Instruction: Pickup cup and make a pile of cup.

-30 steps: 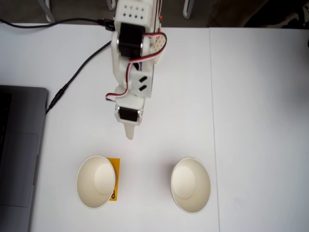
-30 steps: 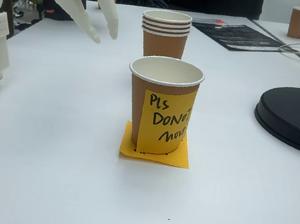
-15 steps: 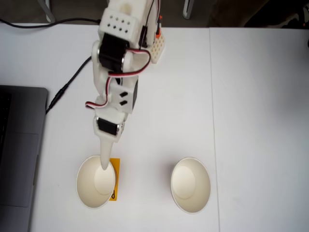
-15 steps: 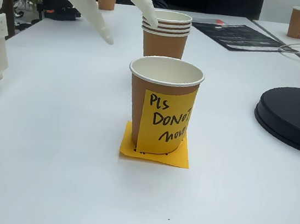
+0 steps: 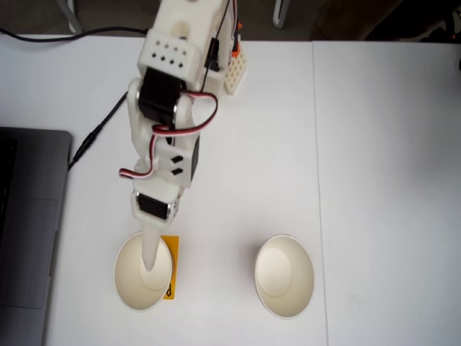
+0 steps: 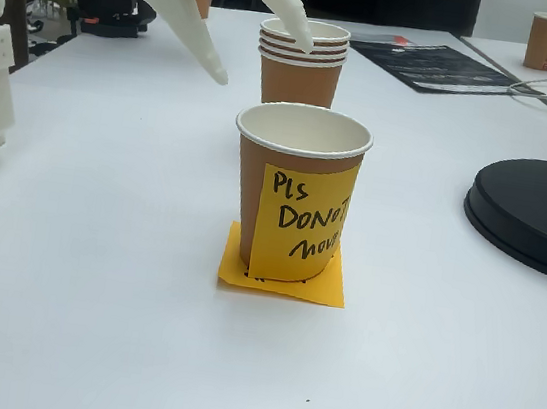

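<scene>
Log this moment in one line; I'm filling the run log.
phase: pre-grasp | gripper: open, above the cup, no contact | cup: upright on orange note | pile of cup: upright, apart

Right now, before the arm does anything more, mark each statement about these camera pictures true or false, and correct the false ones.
1. The cup bearing the orange note stands upright. True.
2. The end effector is shut on a cup. False: in a fixed view its fingers are spread apart and hold nothing.
3. The pile of cups shows several nested rims. True.
4. The laptop lies at the right edge of a fixed view. False: it lies at the left edge.
</scene>
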